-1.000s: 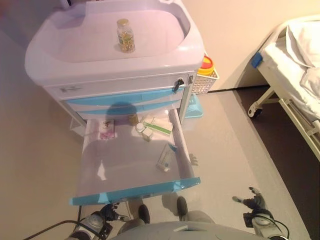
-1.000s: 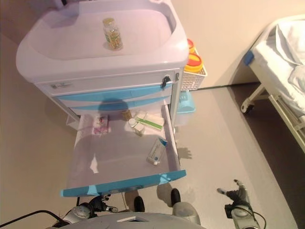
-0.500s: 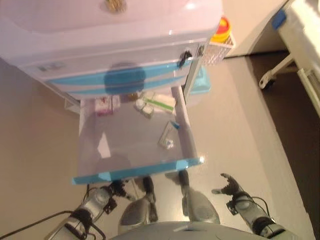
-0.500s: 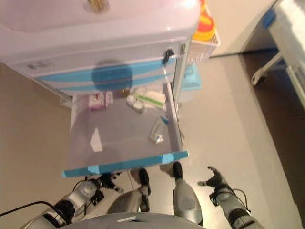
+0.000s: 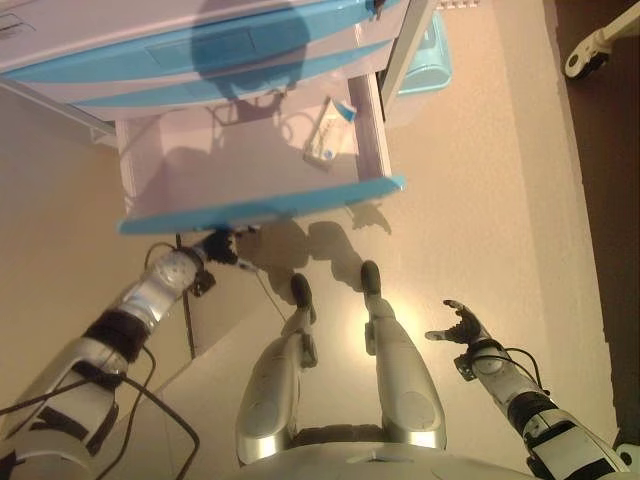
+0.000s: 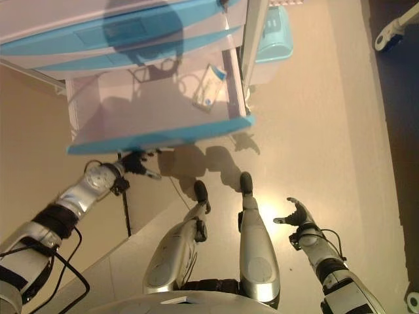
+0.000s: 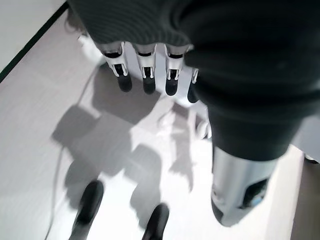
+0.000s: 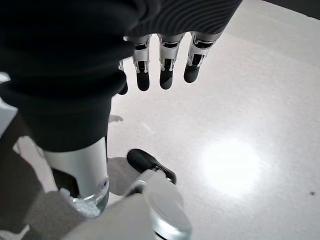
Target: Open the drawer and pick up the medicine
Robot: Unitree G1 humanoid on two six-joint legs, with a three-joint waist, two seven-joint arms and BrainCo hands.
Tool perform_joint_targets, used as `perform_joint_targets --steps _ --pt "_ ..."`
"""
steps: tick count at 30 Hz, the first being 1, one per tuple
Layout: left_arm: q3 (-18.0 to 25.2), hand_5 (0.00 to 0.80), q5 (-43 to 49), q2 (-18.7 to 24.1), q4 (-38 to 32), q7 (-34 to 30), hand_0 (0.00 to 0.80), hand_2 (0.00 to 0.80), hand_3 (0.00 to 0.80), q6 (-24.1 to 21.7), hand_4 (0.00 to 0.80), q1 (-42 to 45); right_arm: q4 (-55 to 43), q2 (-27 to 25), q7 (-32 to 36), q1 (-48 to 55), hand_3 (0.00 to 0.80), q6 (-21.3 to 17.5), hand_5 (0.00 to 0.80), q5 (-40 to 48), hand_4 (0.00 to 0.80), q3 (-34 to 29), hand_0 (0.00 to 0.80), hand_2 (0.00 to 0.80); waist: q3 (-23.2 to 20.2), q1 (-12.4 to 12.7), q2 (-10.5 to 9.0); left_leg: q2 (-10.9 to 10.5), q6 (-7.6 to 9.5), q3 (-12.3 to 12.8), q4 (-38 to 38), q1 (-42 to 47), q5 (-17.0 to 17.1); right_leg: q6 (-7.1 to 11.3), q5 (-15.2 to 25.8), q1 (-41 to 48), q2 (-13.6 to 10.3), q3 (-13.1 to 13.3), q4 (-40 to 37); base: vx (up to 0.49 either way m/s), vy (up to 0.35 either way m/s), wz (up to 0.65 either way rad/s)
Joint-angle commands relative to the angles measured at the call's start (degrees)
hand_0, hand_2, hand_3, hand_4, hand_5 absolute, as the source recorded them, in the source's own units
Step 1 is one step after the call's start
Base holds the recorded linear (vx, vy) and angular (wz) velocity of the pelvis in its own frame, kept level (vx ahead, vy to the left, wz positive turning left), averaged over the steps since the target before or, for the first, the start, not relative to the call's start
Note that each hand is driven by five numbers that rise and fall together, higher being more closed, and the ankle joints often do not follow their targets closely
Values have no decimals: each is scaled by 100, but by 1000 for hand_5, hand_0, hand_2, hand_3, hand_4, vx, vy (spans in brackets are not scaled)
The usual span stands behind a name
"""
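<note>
The cart's lower drawer point(image 5: 150, 205) stands pulled out, with a blue front edge point(image 6: 160, 134). A white medicine box with a blue end point(image 5: 328, 130) lies inside near the drawer's right wall, and it also shows in the right eye view point(image 6: 208, 85). My left hand point(image 5: 215, 250) is just below the drawer front near its left part, with its fingers point(image 7: 145, 80) straight and empty. My right hand point(image 5: 455, 325) hangs open over the floor, right of the drawer and well below it, holding nothing point(image 8: 165, 65).
Closed blue-fronted drawers point(image 5: 200, 60) sit above the open one. A light blue bin point(image 5: 430, 60) stands on the floor right of the cart. A bed's wheel point(image 5: 590, 45) shows at the far right. Part of the drawer's inside lies in shadow.
The camera has tilted down: the cart top has left the view and more floor shows. Both arms show further. The drawer stays open with the box inside.
</note>
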Motion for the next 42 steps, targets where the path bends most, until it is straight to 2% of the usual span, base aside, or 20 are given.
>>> perform_joint_targets --steps 1,5,10,12,15,19,23,29,32,35,39,41,42 --pt "486 0 -386 501 331 78 0 0 0 2 0 -992 -179 -358 48 296 0 -106 0 95 0 59 0 0 -117 -308 42 -222 191 -283 1447 -842 -908 -23 -354 -623 47 -131 928 29 91 -11" --pt "543 0 -695 708 1326 278 0 0 0 29 0 -1963 -251 -413 44 319 0 -127 0 56 0 139 0 0 -117 -451 18 -208 215 -193 1602 -990 -995 0 -329 -808 51 0 989 24 88 -6" --pt "791 0 -1201 780 2801 1666 0 0 0 -381 0 -3203 -333 -363 -38 299 0 -128 0 143 0 414 0 0 -117 -625 -130 -177 230 -105 1747 -1027 -1119 12 -357 -881 102 161 1054 25 46 -13" --pt "879 0 -1412 726 3129 2374 0 0 0 -665 0 -3563 -330 -300 -95 269 0 -156 0 199 0 546 0 0 -117 -664 -201 -166 234 -95 1764 -1022 -1167 18 -360 -884 125 206 1043 12 2 -5" --pt "935 0 -1320 615 3256 2951 0 0 0 -876 0 -3762 -368 -206 -115 207 0 -151 0 268 0 707 0 0 -117 -672 -295 -142 233 -94 1765 -995 -1221 35 -343 -849 165 259 990 6 -25 -5" --pt "921 0 -1358 461 3111 2894 0 0 0 -830 0 -3650 -466 -137 -122 160 0 -120 0 293 0 777 0 0 -117 -647 -358 -134 233 -108 1647 -896 -1234 72 -296 -762 207 307 869 -12 -15 -4" --pt "970 0 -1389 327 2803 2455 0 0 0 -804 0 -3190 -512 -61 -96 134 0 -98 0 214 0 722 0 0 -117 -568 -364 -154 229 -147 1440 -699 -1211 107 -268 -577 220 318 721 -35 -37 -3" --pt "1363 0 -1759 -95 2076 1840 0 0 0 -1108 0 -1658 -441 89 -5 167 0 -117 0 172 0 480 0 0 -201 -311 -282 -232 167 -320 930 -140 -1060 160 -231 6 107 142 352 -9 -57 6" --pt "1631 0 -2133 -485 1759 1461 0 0 0 -1358 0 -679 -335 193 231 236 0 -222 0 277 0 303 0 0 -393 -146 -231 -253 97 -434 588 142 -927 157 -220 321 29 -11 110 15 -55 1" --pt "1915 0 -2477 -1107 1548 1115 0 0 0 -1519 0 307 -203 348 695 395 0 -297 0 598 0 54 0 0 -678 14 -178 -249 8 -595 187 513 -790 153 -239 762 -2 -226 -176 54 -69 11" --pt "2055 0 -2302 -1727 1713 880 0 0 0 -1715 0 1182 67 546 1287 582 0 -414 0 1184 0 -243 0 0 -1070 164 -160 -214 -85 -769 -191 905 -654 128 -278 1257 25 -462 -467 59 -80 22" --pt "2063 0 -2303 -1762 1733 871 0 0 0 -1712 0 1232 99 557 1327 594 0 -428 0 1223 0 -266 0 0 -1099 171 -159 -212 -92 -781 -211 932 -647 127 -281 1290 27 -478 -484 72 -50 17" --pt "2164 0 -2226 -2076 1997 779 0 0 0 -1816 0 1677 315 646 1696 682 0 -441 0 1413 0 -484 0 0 -1407 257 -137 -185 -135 -855 -344 1137 -601 94 -313 1546 53 -606 -597 130 -74 18"
